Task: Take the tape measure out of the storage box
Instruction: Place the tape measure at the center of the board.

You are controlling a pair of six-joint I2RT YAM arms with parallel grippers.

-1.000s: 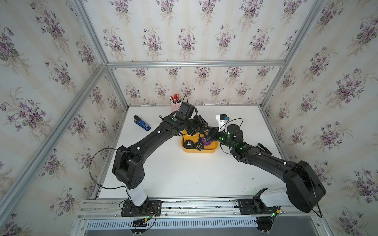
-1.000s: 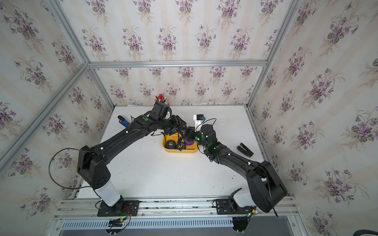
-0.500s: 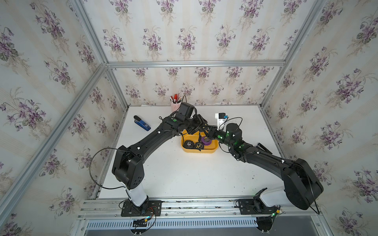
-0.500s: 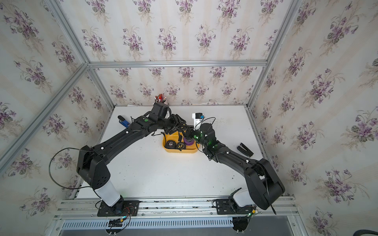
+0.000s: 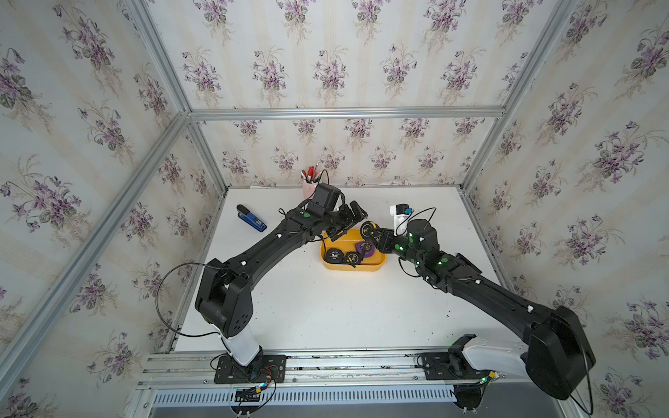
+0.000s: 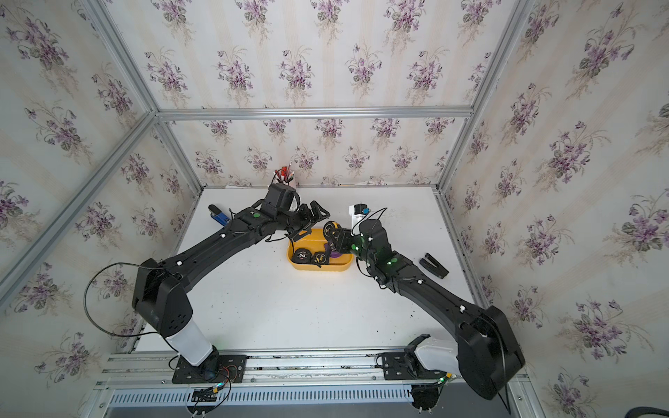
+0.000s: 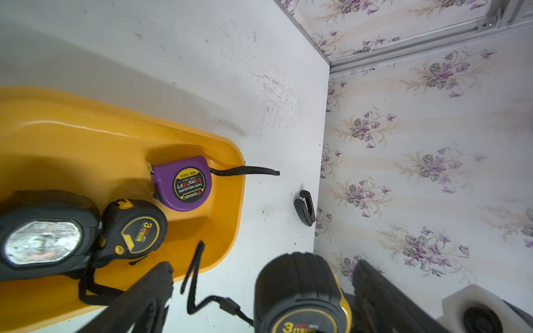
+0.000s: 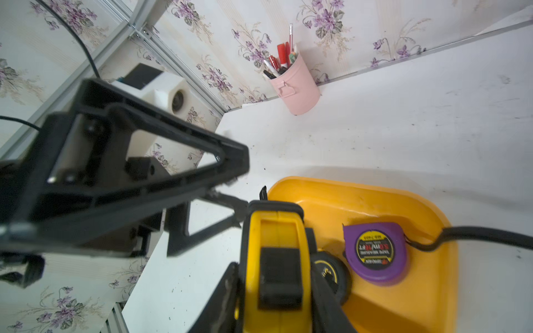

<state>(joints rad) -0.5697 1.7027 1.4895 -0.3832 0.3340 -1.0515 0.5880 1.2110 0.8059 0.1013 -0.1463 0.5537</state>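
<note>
- My right gripper (image 5: 373,234) pinches the yellow tape measure (image 5: 368,228), held up by the far rim of the storage box (image 5: 353,268).
- My left gripper (image 5: 350,214) is spread wide, just beside it.
- I see bare table (image 5: 325,307) open toward me — free room.

Cut at lower edge, both wrist views: held tape (image 7: 300,291). Glare-blanked: big black tape (image 7: 43,242) label. Behind left arm (image 5: 275,242): part of far box (image 5: 349,267) rim.

I see: shallow yellow plastic storage box (image 5: 353,267) | yellow-and-black plastic tape measure (image 8: 277,230) | purple plastic tape measure (image 7: 183,184), black-yellow round label | pink metal pen cup (image 8: 300,89) | cream wallpaper (image 5: 325,54), purple flower sprigs
</note>
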